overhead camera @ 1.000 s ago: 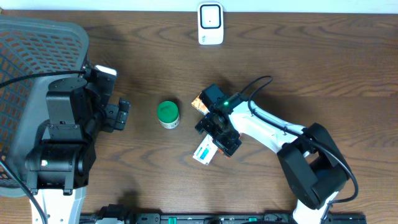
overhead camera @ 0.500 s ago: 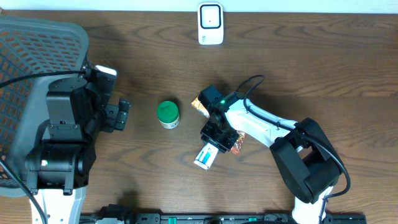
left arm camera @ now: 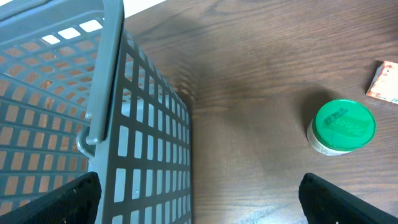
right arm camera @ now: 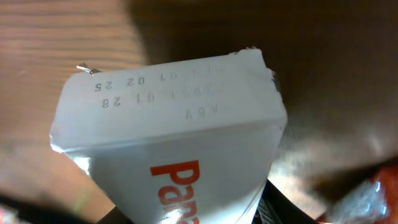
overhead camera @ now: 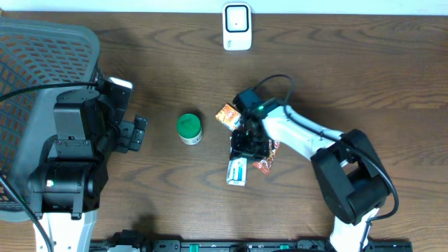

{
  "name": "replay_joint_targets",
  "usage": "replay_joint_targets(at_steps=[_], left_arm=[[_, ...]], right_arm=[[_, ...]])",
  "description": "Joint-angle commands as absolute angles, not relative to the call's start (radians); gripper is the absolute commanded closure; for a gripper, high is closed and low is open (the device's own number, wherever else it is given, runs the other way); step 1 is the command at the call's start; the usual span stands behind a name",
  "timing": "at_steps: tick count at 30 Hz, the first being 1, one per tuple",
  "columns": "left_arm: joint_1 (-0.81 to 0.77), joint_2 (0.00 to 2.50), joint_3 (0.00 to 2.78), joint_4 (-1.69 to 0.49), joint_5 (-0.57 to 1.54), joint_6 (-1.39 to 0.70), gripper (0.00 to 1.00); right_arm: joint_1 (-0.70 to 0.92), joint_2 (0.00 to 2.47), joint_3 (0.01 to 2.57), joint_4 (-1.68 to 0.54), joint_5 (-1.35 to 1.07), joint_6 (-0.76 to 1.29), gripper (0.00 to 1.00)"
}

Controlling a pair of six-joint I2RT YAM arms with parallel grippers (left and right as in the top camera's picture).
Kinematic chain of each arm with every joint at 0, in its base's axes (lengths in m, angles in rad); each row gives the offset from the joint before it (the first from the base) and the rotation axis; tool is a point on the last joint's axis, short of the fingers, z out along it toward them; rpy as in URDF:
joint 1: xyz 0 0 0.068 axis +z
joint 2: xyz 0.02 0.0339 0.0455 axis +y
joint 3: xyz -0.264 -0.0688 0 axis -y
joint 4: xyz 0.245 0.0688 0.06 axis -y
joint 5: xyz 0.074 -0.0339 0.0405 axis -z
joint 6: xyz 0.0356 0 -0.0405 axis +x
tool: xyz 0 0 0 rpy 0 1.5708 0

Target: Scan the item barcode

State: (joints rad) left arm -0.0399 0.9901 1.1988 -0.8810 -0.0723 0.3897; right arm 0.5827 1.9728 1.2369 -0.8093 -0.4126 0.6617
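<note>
Mock shop checkout: grey basket (overhead camera: 28,63), white scanner (overhead camera: 237,26), green-lidded tub (overhead camera: 189,128) on wooden table (overhead camera: 364,70).

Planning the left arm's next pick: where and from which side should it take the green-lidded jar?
The green-lidded jar stands upright, round, with nothing touching it: come from above, probably, jaws straddling the lid and closing on the white body below. The left gripper is open.

table (overhead camera: 364,70): wood | holds: green-lidded jar (overhead camera: 188,128), white scanner (overhead camera: 236,26), basket (overhead camera: 42,31), orange packet (overhead camera: 225,114)
</note>
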Motion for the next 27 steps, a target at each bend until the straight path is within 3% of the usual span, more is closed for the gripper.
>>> replay_joint_targets(at_steps=[1,5,11,27], left_arm=[[-0.035,0.987,1.195,-0.886,-0.060,0.380,0.01],[-0.035,0.987,1.195,-0.886,-0.060,0.380,0.00],[-0.035,0.987,1.195,-0.886,-0.060,0.380,0.01],[-0.035,0.987,1.195,-0.886,-0.060,0.380,0.01]], right_arm=[[0.506,1.909,1.223,-0.789,-0.628,0.339,0.67],[0.442,1.840,1.223,-0.789,-0.818,0.141,0.67],[0.378,1.712,1.223,-0.805,-0.921,-0.028,0.66],[0.374,1.528,1.223,-0.883,-0.986,-0.042,0.62]])
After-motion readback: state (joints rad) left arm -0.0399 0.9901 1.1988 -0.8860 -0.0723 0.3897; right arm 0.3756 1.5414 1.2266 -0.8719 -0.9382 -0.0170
